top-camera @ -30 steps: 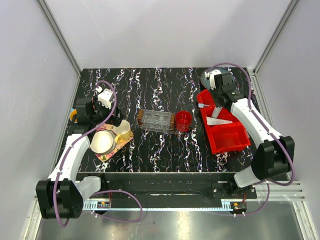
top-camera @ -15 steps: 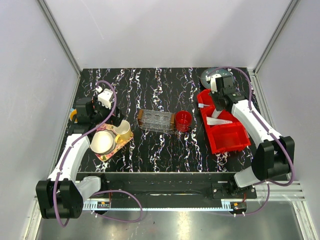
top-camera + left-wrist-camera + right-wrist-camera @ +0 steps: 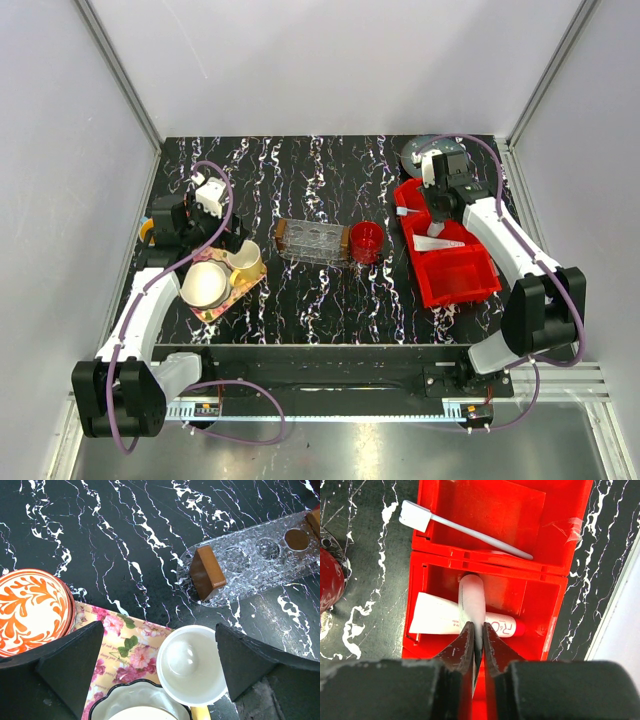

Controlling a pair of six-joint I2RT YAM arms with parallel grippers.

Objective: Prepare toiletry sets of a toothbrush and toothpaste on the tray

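Top external view is showing the black marble table (image 3: 300, 300), with the red bin (image 3: 455, 275) sitting on its right side. The clear tray (image 3: 312, 242) is standing in the middle, well apart from the bin. The left gripper (image 3: 160, 647) is hanging wide open above a white cup (image 3: 192, 662) on the flowery tray (image 3: 125, 645). Inside the bin, the toothbrush (image 3: 475, 535) is lying in one compartment. In the next compartment the right gripper (image 3: 476, 630) is pinching one toothpaste tube (image 3: 471, 597) with its jaws narrow. This tube is pointing down over the second toothpaste tube (image 3: 435, 620).
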